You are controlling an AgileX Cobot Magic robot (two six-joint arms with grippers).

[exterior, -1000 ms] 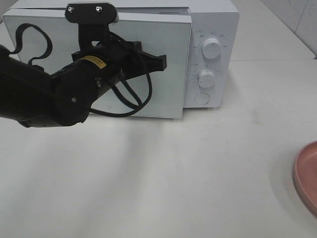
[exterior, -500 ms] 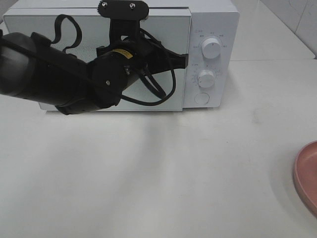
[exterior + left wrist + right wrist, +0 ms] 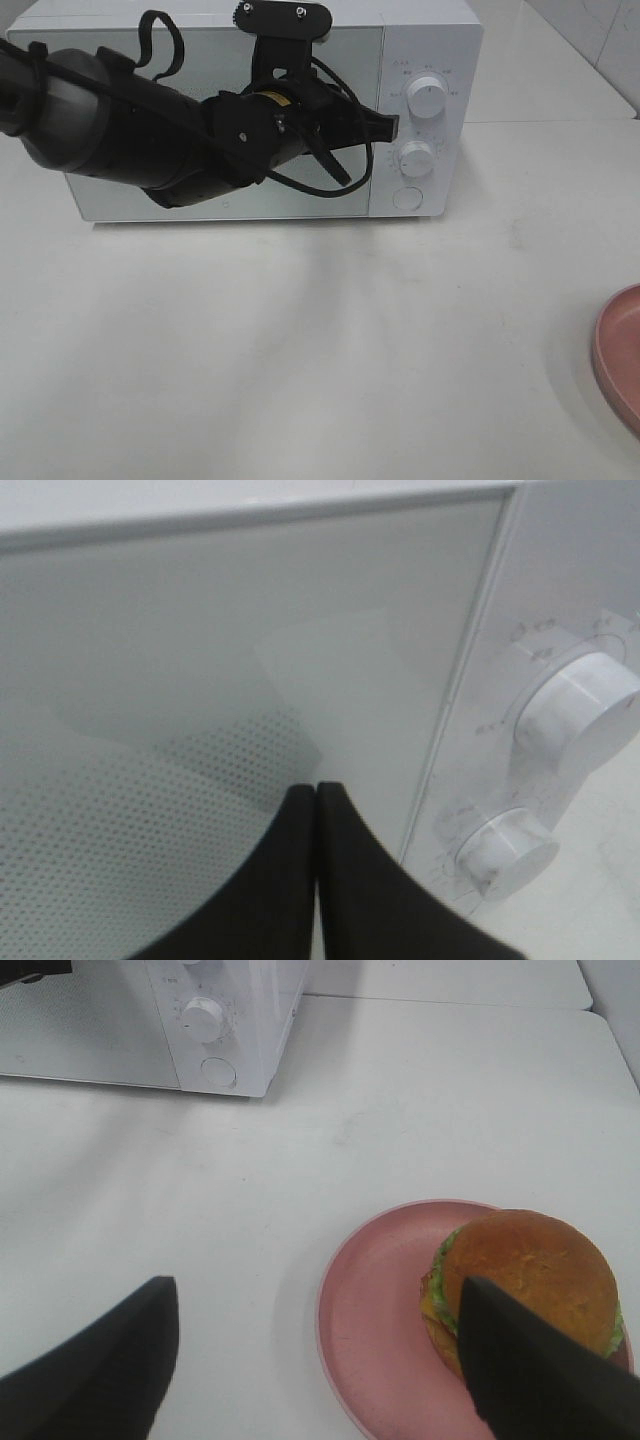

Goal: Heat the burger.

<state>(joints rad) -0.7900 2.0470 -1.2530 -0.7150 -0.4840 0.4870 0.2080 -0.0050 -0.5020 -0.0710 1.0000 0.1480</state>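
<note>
Risk | you're pressing the microwave [image 3: 420,60] door with left jaws together; burger [image 3: 525,1285] sitting outside; right jaws wide, heating empty.

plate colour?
Pink; the plate shows best in the right wrist view, under the burger.

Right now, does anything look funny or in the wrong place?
Yes. The burger sits on the pink plate out on the table, while the microwave door is shut, with the left gripper closed against it. Nothing looks spilled or broken.

right hand [image 3: 310,1360] jaws wide apart | burger [image 3: 525,1285] on pink plate [image 3: 375,1330] | microwave [image 3: 150,1020] well apart
</note>
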